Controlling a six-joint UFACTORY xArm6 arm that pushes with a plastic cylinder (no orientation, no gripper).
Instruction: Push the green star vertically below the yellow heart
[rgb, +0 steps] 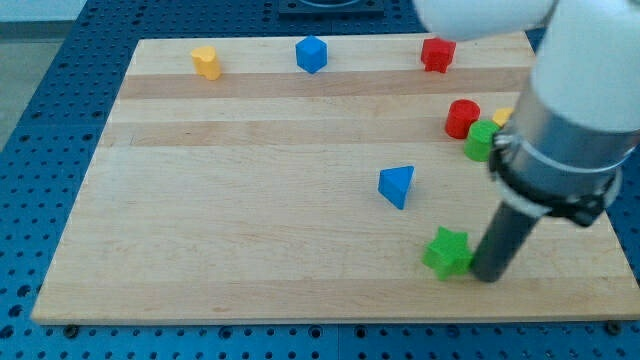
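The green star lies near the view's bottom right of the wooden board. My tip rests on the board right next to the star's right side, close to touching it. A yellow block peeks out at the view's right, mostly hidden behind the arm.
A red cylinder and a green block sit by the arm at the right. A blue triangle lies mid-board. Along the top are the yellow heart, a blue block and a red star.
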